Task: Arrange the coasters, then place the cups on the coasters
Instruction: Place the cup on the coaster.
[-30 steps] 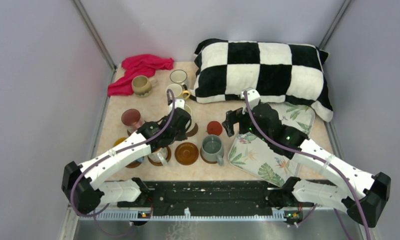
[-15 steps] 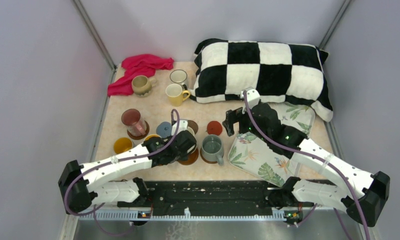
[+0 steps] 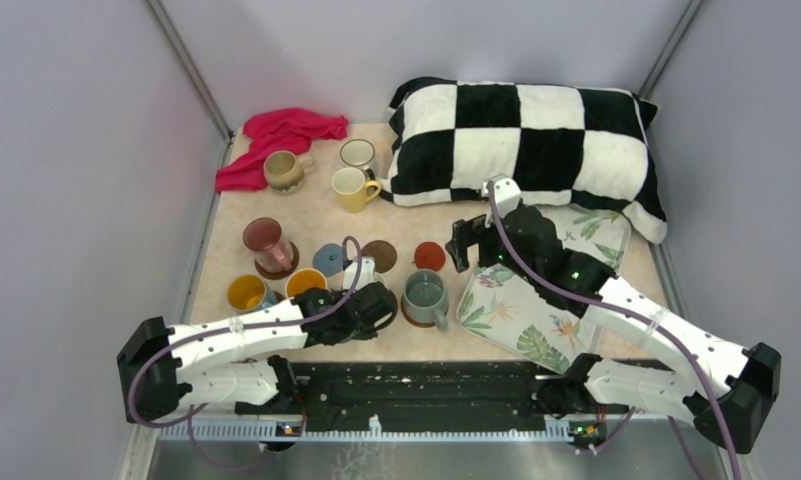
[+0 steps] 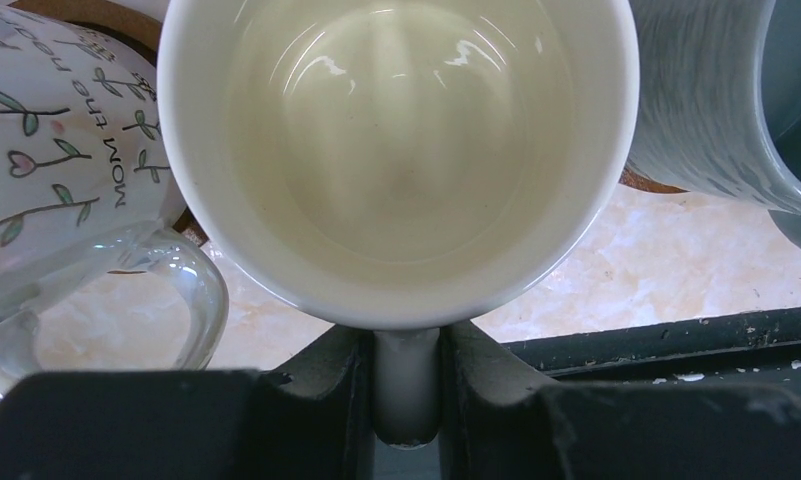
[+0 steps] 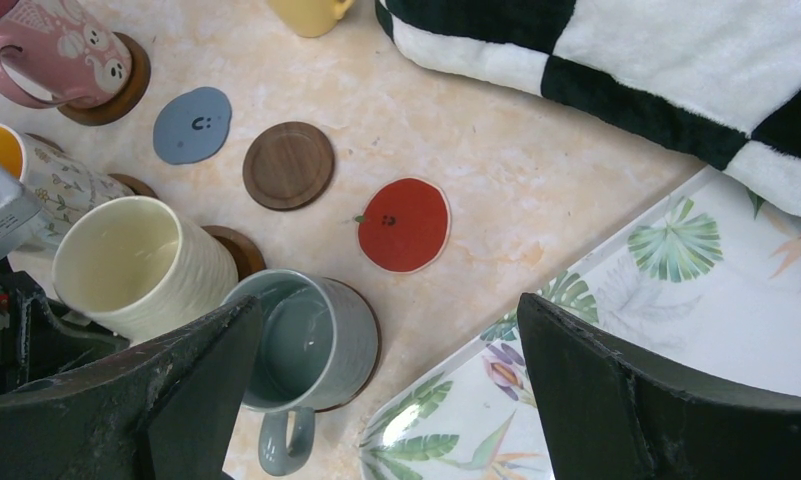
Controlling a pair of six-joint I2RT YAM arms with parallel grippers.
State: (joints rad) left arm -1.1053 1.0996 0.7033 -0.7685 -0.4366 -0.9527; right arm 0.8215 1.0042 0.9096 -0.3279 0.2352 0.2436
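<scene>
My left gripper [image 4: 406, 350] is shut on the handle of a cream cup [image 4: 396, 150], low over a brown coaster [image 5: 238, 250] in the front row; I cannot tell whether the cup rests on it. Beside it, a grey cup [image 5: 311, 345] stands on another brown coaster, and a clear floral cup [image 4: 56, 150] sits on the other side. A pink cup [image 3: 266, 240] also stands on a coaster. The blue-grey coaster [image 5: 192, 125], a brown coaster [image 5: 288, 165] and the red coaster [image 5: 404, 225] lie bare. My right gripper [image 5: 386, 310] hangs open above the table, between the red coaster and the tray.
A leaf-print tray [image 3: 536, 300] lies at the right under my right arm. A checkered pillow [image 3: 526, 140] fills the back right. At the back left lie a red cloth [image 3: 281, 132], a tan cup [image 3: 281, 170], a white cup [image 3: 357, 153] and a yellow cup [image 3: 352, 187].
My left arm has drawn back toward the near edge with the cream cup, uncovering the blue-grey and brown coasters in the middle row. The right arm has not moved.
</scene>
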